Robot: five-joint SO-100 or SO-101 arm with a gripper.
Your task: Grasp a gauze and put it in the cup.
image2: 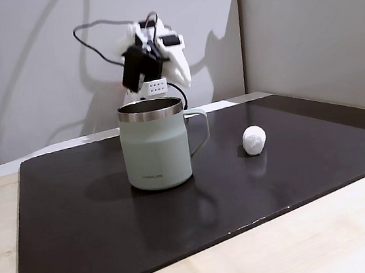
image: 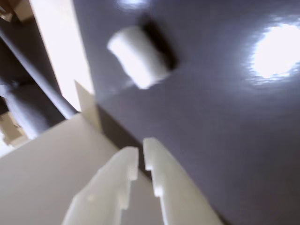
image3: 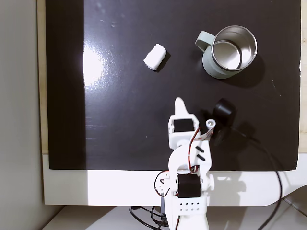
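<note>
Your fingers (image: 140, 152) stand nearly together, with a narrow gap between the tips, and they hold nothing. In the wrist view the gauze (image: 138, 56) lies ahead of them and well apart, on the dark mat (image: 211, 140), blurred. In a fixed view from above, the gauze (image3: 155, 57) sits up and to the left of the fingers (image3: 179, 103), and the cup (image3: 230, 51) stands up and to their right, upright, handle towards the gauze. In a fixed view from the front, the gauze (image2: 254, 139) rests near the cup (image2: 155, 144), on its handle side, not touching it. The mat covers most of the pale worktop (image2: 321, 239).
</note>
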